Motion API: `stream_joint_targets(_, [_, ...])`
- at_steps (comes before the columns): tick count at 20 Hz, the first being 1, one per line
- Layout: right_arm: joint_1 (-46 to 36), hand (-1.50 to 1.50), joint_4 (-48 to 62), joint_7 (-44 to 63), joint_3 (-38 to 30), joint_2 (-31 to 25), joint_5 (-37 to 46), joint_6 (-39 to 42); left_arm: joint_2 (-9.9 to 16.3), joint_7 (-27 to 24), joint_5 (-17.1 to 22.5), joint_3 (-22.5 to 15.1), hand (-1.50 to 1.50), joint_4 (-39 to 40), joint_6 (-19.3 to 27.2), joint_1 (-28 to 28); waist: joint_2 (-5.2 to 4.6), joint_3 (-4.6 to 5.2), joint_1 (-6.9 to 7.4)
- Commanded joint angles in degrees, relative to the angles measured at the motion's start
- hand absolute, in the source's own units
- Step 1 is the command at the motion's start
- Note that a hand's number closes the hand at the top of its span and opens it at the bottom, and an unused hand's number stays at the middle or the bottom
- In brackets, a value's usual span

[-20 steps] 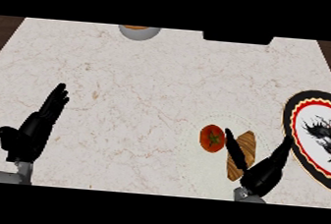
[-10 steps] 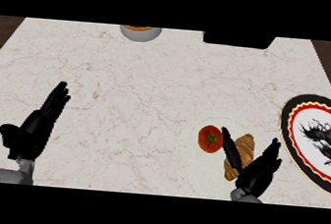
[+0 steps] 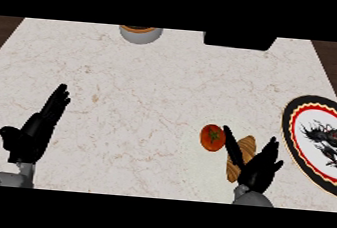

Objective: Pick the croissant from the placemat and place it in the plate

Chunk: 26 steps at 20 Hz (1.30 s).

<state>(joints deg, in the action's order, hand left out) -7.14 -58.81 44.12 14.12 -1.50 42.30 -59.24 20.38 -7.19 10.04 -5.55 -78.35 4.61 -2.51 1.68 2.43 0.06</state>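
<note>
I'm looking down at a pale marbled desk (image 3: 151,94). My right hand (image 3: 260,166) is sitting low at the right, over the croissant (image 3: 240,154). Its fingers (image 3: 269,150) are pointing up and away from me, mostly straight, with the thumb (image 3: 231,141) stretching left across the croissant's upper end. Fingers are released, not curling round the pastry; whether the palm is touching it I cannot tell.

The croissant is lying on a pale placemat, long axis running roughly up-down, partly hidden under my right hand. I'm only faintly making out the placemat under it. Just left of it, touching or nearly so, is a red tomato (image 3: 213,137) with a green stalk.

The plate (image 3: 302,146) is lying to the right of the croissant, near but apart, cut off by the right edge: black and red rim, white middle with a dark dragon-like figure.

My left hand (image 3: 35,134) is resting open at the lower left, fingers straight and pointing up, holding nothing, well apart from everything.

At the far edge a grey bowl (image 3: 140,34) and a black box-like thing (image 3: 239,40) are showing, both partly cut off.
</note>
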Motion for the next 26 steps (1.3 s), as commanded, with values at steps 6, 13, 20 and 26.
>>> stream_joint_targets(6, [-2.63, -1.5, -2.52, 23.38, -1.52, 0.11, 9.67, 17.21, 0.31, 0.64, 0.01, 0.67, 0.0, 0.36, -0.03, 0.3, -1.11, -2.01, -0.88])
stream_joint_targets(13, [-3.2, -1.5, -7.93, 39.21, 1.3, 1.46, 18.89, 24.87, 0.68, -2.0, 0.45, 1.2, 0.0, 0.72, -2.78, 1.19, -1.4, -2.27, -0.09])
stream_joint_targets(20, [-0.94, -1.5, -15.38, 35.8, -3.56, 1.49, 18.92, 31.58, -0.45, -0.85, -0.38, 2.62, 0.0, 3.6, -2.52, -1.89, -1.63, -2.39, -0.42])
stream_joint_targets(26, [-2.75, 1.5, -11.4, 28.25, -3.62, 1.48, 14.84, 30.79, -1.62, -0.95, -1.43, 2.34, 0.0, 0.84, -3.23, 1.29, -1.7, -2.44, 0.22])
